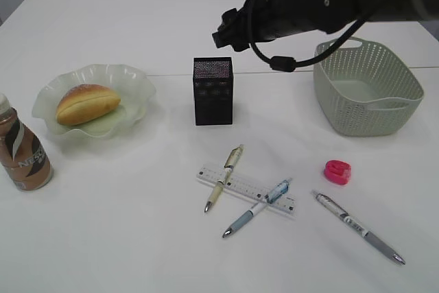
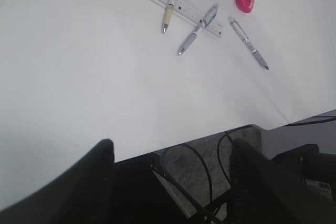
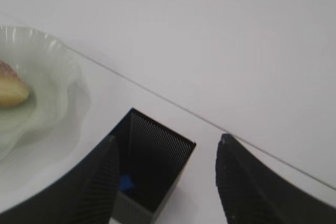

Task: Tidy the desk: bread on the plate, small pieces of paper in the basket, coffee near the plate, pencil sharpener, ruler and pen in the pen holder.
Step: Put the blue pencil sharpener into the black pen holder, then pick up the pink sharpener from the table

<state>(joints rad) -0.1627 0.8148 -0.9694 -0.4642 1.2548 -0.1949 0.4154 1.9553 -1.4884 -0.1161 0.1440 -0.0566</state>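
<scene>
Above the holder [image 1: 213, 91], the right pincer [image 3: 165, 182] hovered w/ jaws apart and nothing between them, lined up over the open mouth, probably because that's where the desk tools have to go in from the top. A small blue thing lay at the holder's bottom; couldn't tell what. Left pincer [image 2: 173, 182] hung off the near counter edge, jaws apart, empty, looking across at the clutter. Bread [image 1: 87, 103] sat on the plate [image 1: 134, 77] at left, coffee [image 1: 22, 150] just beside the plate, so those two parts looked done. Basket [image 1: 365, 87] stood at right; no paper bits visible on the counter [image 1: 103, 238]. Near the front, the ruler [image 1: 246, 190] lay flat w/ a cream pen [image 1: 223, 186] and a blue pen [image 1: 256, 208] crossing over it, so it'd be awkward to lift first. A grey pen [image 1: 359, 236] lay apart to the right, pink sharpener [image 1: 337, 171] near it. Judgement: pens, ruler, sharpener not yet stowed.
</scene>
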